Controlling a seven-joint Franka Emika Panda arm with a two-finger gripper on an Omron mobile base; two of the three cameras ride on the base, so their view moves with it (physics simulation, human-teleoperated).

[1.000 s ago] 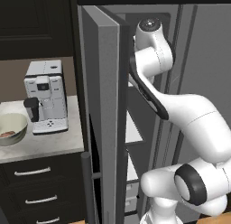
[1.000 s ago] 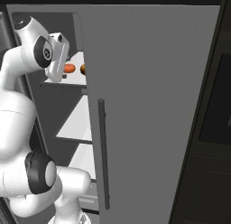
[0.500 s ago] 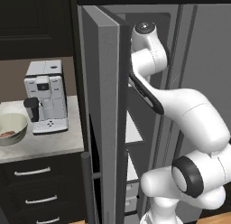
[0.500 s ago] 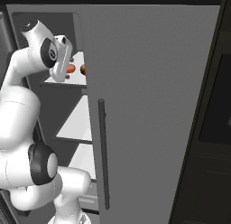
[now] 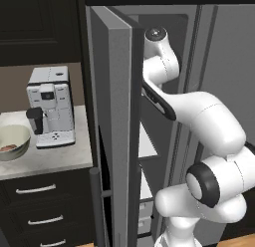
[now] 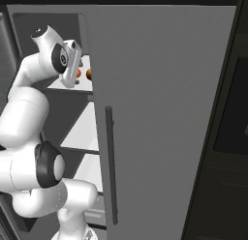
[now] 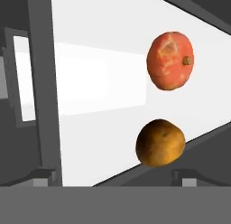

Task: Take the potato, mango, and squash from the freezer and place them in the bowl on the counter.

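Gripper (image 7: 113, 175) is hovering wide open, holding nothing, facing the mango (image 7: 170, 61) on the freezer (image 5: 117, 116) shelf. Bowl (image 5: 11, 141) is already holding something reddish-brown; mango pickup is pending.

I find no readable text, label, brand or number. The coffee machine (image 5: 50, 105) left of the freezer (image 5: 117, 116) has a small dark panel, too small to read. The freezer's door faces are plain grey.

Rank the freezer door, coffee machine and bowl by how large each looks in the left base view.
1. Freezer door, by far the largest.
2. Coffee machine.
3. Bowl, smallest, though the picture's left edge cuts it off, so its full width is unsure.
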